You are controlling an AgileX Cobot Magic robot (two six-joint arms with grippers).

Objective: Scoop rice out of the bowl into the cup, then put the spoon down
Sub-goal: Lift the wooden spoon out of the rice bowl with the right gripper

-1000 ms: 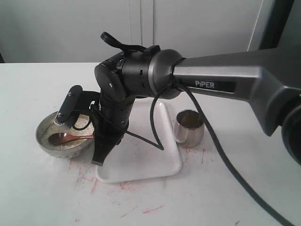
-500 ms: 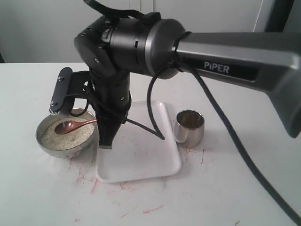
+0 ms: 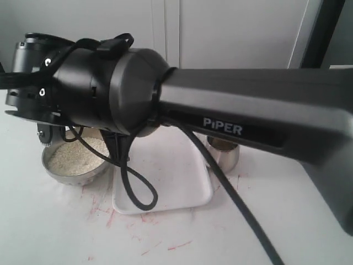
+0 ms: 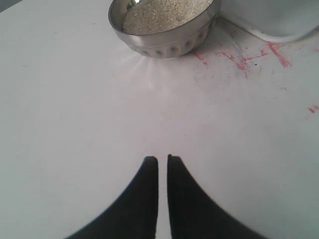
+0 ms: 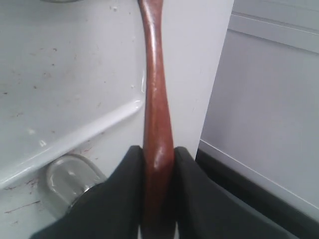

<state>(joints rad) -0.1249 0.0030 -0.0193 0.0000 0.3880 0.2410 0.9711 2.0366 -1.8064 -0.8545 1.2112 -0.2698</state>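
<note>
The right gripper grips the spoon between its jaws, while the left gripper, jaws almost touching and empty, hovers over the table near the bowl of rice.

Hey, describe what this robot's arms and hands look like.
The right arm is a thick matte grey tube with a black rounded joint, white PIPER lettering and a loose black cable. The left hand and right hand have smooth black tapered fingers.
</note>
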